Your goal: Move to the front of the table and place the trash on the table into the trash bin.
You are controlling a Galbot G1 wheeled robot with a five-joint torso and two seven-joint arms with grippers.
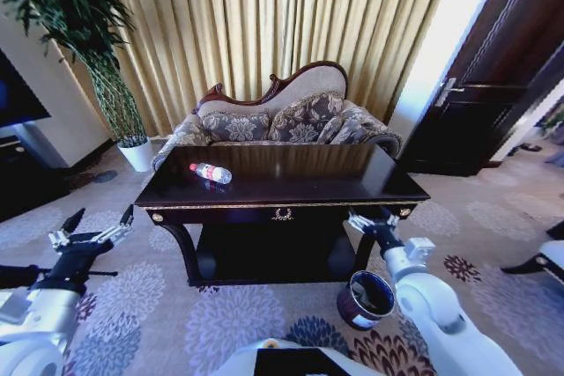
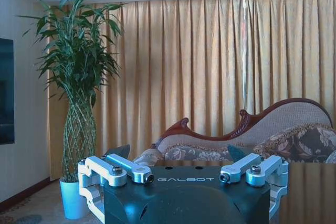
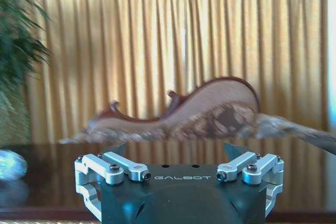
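Head view, left to right: potted bamboo plant (image 1: 92,59) in a white pot (image 1: 137,154) on the carpet beyond the table's left end; left gripper (image 1: 99,227) held high over the carpet, off the table's front left corner, fingers spread wide with nothing between them; black table (image 1: 291,189) with gold edge trim and a gold ornament (image 1: 282,214) at the centre of its front edge, a lower shelf (image 1: 264,257) beneath; clear plastic bottle (image 1: 211,173) with red cap lying on its side on the tabletop, near the left end and closer to the back edge than to the front; upholstered sofa (image 1: 282,121) directly behind the table's back edge, gold curtains (image 1: 264,15) behind that; right gripper (image 1: 368,223) near the table's front right corner, above the top, whether open or closed cannot be told from this view; dark round trash bin (image 1: 365,298) standing upright on the carpet beside the front right leg, just beside the right arm; dark wooden door (image 1: 493,77) at far right. Left wrist view: left gripper's fingers (image 2: 118,151) parted and empty, plant and sofa back beyond. Right wrist view: right gripper (image 3: 178,149) above the tabletop, its fingers apart and holding nothing; bottle (image 3: 11,164) blurred at the far end of the glossy surface.
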